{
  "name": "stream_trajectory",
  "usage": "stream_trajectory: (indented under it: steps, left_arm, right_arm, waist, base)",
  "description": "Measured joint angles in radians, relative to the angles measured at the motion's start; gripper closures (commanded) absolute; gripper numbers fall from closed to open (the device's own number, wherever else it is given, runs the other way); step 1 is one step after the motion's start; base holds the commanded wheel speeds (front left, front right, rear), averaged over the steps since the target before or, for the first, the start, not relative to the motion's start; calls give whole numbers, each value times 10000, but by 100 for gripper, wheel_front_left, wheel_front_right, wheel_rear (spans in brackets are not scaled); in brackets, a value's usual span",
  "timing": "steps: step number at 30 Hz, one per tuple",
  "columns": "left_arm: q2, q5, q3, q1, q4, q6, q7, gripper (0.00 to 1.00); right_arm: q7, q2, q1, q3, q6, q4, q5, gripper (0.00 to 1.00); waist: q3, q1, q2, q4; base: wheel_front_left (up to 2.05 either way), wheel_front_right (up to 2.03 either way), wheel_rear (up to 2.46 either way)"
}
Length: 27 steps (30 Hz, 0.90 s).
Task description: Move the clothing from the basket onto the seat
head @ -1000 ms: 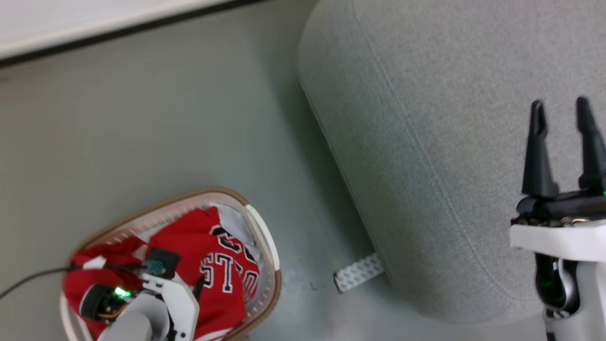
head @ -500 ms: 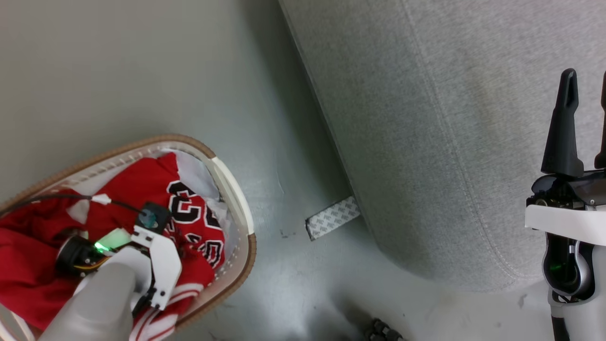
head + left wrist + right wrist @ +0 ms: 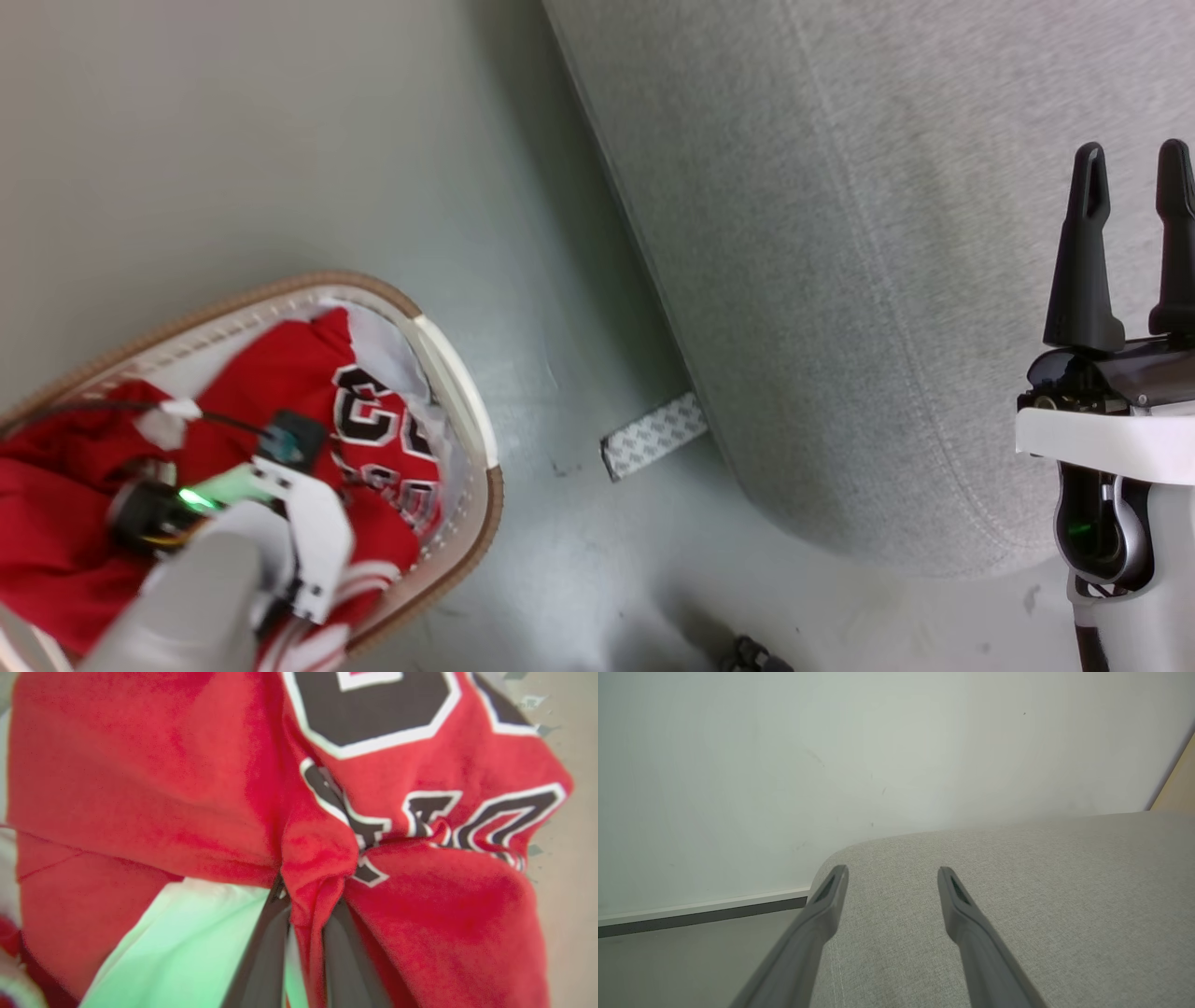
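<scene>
Red clothing (image 3: 140, 788) pinched by left gripper (image 3: 306, 900) (tips buried) | right gripper (image 3: 893, 872) spread, empty

Grey floor (image 3: 280, 140). A patterned tape strip (image 3: 653, 435) lies flat on it. White wall (image 3: 831, 765), dark baseboard (image 3: 700, 921) below.

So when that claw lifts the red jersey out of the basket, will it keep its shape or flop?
Probably flop: the jersey bunches into a fold where the left claw pinches it. It would likely hang down and drag over the basket rim. Thin cloth, so probably light enough for one pinch.
</scene>
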Motion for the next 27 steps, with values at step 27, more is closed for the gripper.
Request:
stream_trajectory:
  steps: [27]
  left_arm:
    - [-1685, -2888, -608, 1826, -2071, 0, -3576, 100]
  right_arm:
    - [0, -270, 2251, 15, 0, 1009, -1862, 0]
  waist:
    - [-6156, -4, 0, 2799]
  base:
    - [0, 0, 0]
